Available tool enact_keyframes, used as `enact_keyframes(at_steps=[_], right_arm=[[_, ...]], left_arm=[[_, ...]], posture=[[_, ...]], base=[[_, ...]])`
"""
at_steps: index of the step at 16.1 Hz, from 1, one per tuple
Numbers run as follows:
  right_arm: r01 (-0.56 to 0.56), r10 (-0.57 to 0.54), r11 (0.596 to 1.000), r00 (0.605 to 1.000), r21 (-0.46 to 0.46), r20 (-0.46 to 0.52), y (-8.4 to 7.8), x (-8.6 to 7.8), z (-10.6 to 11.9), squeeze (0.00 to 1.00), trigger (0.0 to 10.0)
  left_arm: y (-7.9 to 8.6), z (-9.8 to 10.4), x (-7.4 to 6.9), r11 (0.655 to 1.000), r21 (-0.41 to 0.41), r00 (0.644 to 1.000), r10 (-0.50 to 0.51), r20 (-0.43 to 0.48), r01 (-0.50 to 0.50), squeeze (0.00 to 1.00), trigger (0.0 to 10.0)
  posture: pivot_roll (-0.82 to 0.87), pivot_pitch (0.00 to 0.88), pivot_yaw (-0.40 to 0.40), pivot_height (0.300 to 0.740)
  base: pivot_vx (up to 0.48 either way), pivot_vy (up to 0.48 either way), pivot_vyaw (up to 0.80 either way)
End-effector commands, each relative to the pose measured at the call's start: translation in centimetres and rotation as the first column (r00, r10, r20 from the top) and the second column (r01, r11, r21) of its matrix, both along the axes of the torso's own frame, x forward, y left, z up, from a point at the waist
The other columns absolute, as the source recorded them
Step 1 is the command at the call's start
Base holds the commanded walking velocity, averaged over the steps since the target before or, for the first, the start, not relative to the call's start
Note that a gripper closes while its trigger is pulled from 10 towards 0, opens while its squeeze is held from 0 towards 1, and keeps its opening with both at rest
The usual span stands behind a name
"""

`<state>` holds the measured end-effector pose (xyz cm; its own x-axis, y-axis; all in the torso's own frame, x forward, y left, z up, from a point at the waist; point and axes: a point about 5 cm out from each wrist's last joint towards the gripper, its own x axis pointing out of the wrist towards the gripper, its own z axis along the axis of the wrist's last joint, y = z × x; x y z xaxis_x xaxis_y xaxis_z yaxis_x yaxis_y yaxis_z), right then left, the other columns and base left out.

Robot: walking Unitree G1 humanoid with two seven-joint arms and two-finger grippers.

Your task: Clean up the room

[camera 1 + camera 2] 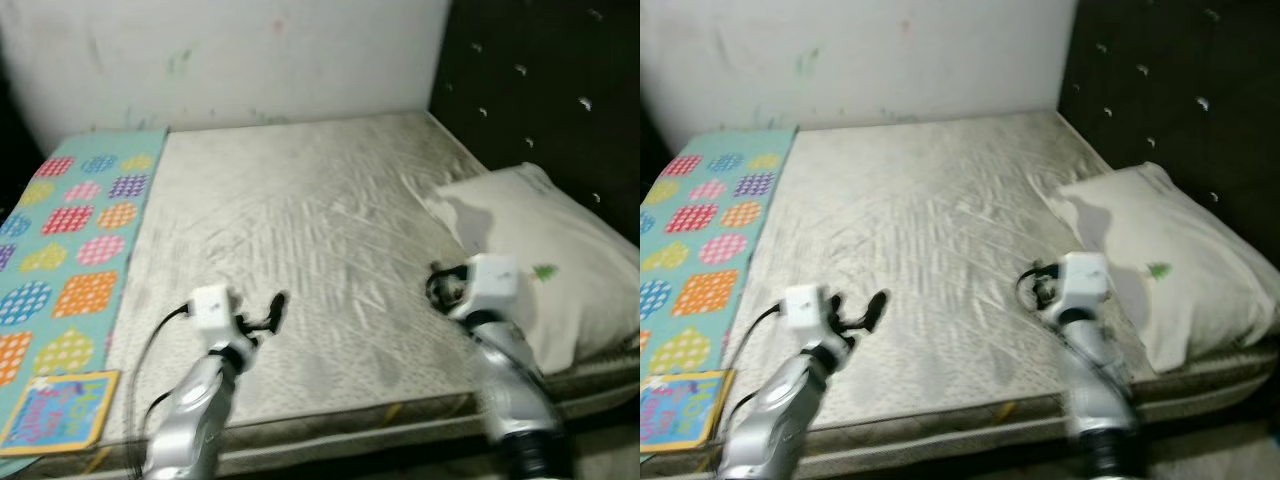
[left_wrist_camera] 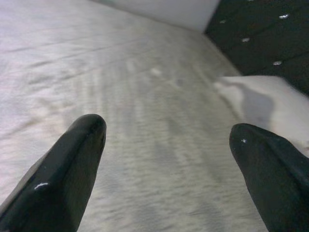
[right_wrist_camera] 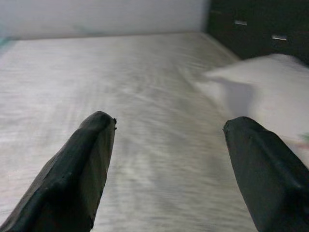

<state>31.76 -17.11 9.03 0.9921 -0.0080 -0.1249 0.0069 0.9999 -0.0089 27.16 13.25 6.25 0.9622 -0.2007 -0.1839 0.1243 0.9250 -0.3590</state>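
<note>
A wide bed with a grey-beige mattress cover [image 1: 300, 230] lies in front of me. A white pillow [image 1: 545, 255] rests on its right side against the dark headboard. Along the bed's left side lies a turquoise cloth with colourful dotted patches [image 1: 75, 230], and a small colourful book [image 1: 60, 408] sits at its near end. My left gripper [image 1: 272, 310] hovers open over the near part of the mattress, holding nothing. My right gripper [image 1: 440, 285] is open too, just left of the pillow. In the wrist views, the left gripper [image 2: 166, 133] and the right gripper [image 3: 169, 125] look along the bare mattress towards the pillow [image 3: 270, 82].
A dark tufted headboard [image 1: 540, 80] runs along the right side. A white wall [image 1: 230, 55] with faint marks stands behind the bed. The bed's near edge [image 1: 330, 425] runs just under my arms.
</note>
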Motion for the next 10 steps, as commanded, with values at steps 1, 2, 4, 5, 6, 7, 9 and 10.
enact_keyframes(at_steps=[1,2,4,5,6,7,9,10], right_arm=[[-0.005,0.005,1.000,1.000,-0.015,0.002,-0.32,0.07,0.18,0.00,10.0],[-0.009,0.009,1.000,1.000,-0.017,0.001,-0.29,0.07,0.16,0.00,10.0],[-0.016,0.016,1.000,1.000,-0.020,-0.001,-0.24,0.09,0.13,0.00,10.0],[-0.017,0.017,1.000,1.000,-0.019,0.000,-0.19,0.09,0.13,0.00,10.0],[-0.020,0.020,1.000,1.000,-0.019,0.000,-0.12,0.09,0.12,0.00,10.0],[-0.026,0.026,0.999,1.000,-0.025,0.000,-0.04,0.07,0.10,0.00,10.0],[-0.032,0.032,0.999,0.999,-0.027,0.002,0.02,0.06,0.10,0.00,10.0],[-0.031,0.031,0.999,1.000,-0.020,0.001,0.02,0.04,0.06,0.00,10.0]], left_arm=[[-0.48,0.24,0.22,1.000,-0.002,1.000,-0.004,0.004,0.004,0.00,10.0],[-0.48,0.24,0.22,1.000,-0.002,1.000,-0.004,0.004,0.004,0.00,10.0],[-0.45,0.24,0.27,1.000,0.001,1.000,-0.004,0.004,0.004,0.00,10.0],[-0.43,0.24,0.30,1.000,0.003,1.000,-0.003,0.003,0.003,0.00,10.0],[-0.40,0.24,0.32,1.000,0.004,1.000,-0.002,0.003,0.002,0.00,10.0],[-0.38,0.23,0.34,1.000,0.005,1.000,-0.003,0.003,0.003,0.00,10.0],[-0.38,0.21,0.38,1.000,0.006,1.000,-0.004,0.001,0.004,0.00,10.0],[-0.40,0.20,0.38,1.000,0.007,1.000,-0.004,0.001,0.004,0.00,10.0]], posture=[[-0.09,0.000,0.040,0.740],[-0.09,0.000,0.040,0.740],[-0.09,0.000,0.042,0.740],[-0.09,0.000,0.043,0.740],[-0.09,0.000,0.044,0.740],[-0.09,0.000,0.044,0.740],[-0.09,0.000,0.045,0.740],[-0.09,0.000,0.044,0.740]], base=[[0.000,0.480,0.00],[0.000,0.480,0.00],[0.000,0.480,0.00],[0.000,0.480,0.00],[0.000,0.480,0.00],[0.000,0.480,0.00],[0.000,0.480,0.80],[0.000,0.480,0.80]])
